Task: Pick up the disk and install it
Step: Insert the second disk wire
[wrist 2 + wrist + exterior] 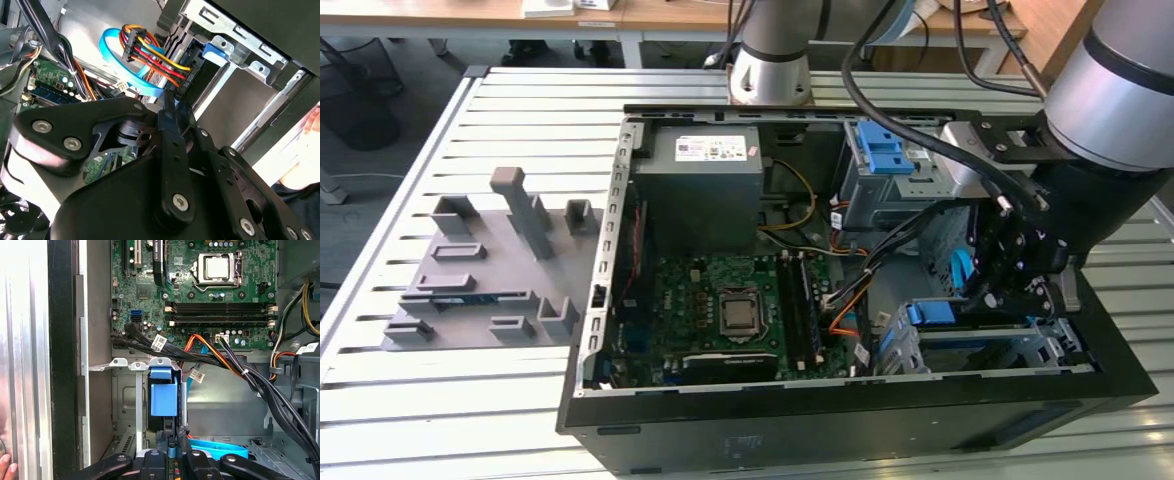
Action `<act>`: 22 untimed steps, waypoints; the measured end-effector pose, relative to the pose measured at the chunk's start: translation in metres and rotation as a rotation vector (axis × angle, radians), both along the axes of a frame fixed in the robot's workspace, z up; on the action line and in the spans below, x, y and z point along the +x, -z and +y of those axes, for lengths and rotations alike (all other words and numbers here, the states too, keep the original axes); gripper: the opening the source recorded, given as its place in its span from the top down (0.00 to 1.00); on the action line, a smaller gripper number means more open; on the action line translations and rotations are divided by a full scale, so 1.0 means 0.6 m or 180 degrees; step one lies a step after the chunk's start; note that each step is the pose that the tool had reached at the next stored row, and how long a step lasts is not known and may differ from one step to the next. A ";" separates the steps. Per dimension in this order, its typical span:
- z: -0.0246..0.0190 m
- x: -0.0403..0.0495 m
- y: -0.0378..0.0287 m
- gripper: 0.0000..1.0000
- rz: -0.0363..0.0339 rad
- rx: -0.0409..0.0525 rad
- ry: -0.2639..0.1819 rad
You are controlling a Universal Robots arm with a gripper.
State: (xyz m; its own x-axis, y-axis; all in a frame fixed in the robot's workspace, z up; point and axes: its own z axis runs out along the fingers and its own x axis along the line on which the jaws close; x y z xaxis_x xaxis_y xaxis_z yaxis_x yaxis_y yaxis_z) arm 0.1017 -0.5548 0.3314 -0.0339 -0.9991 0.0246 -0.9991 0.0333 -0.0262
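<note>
The black two-fingered gripper [176,442] sits with its jaws drawn together just beside the disk [164,397], the black drive in its bright blue plastic bracket. I cannot make out whether anything is pinched between them. The disk stands edge-on in a slot of the grey sheet-metal drive cage [125,390], bracket end facing outward.

The main hazard, as I judge it, is the wiring. A flat bright blue data cable [220,447] lies right beside the fingertips, and a bundle of orange, yellow and black wires [220,357] crosses just above the cage. Any sideways drift could snag a lead, or cock the disk so it jams against the cage wall.

In the exterior view the arm reaches down into the open black computer case [854,420] at that view's right, wrist low over the cage and beside the green motherboard [200,300]
</note>
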 end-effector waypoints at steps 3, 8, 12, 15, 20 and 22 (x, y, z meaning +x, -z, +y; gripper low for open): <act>0.0000 0.000 -0.001 0.76 0.0000 0.0000 0.0000; 0.0000 0.000 -0.005 0.76 0.0000 0.0000 0.0000; 0.0000 0.000 -0.008 0.76 0.0000 0.0000 0.0000; 0.0000 0.000 -0.011 0.76 0.0000 0.0000 0.0000; 0.0000 0.000 -0.017 0.76 0.0000 0.0000 0.0000; 0.0000 0.000 -0.020 0.76 0.0000 0.0000 0.0000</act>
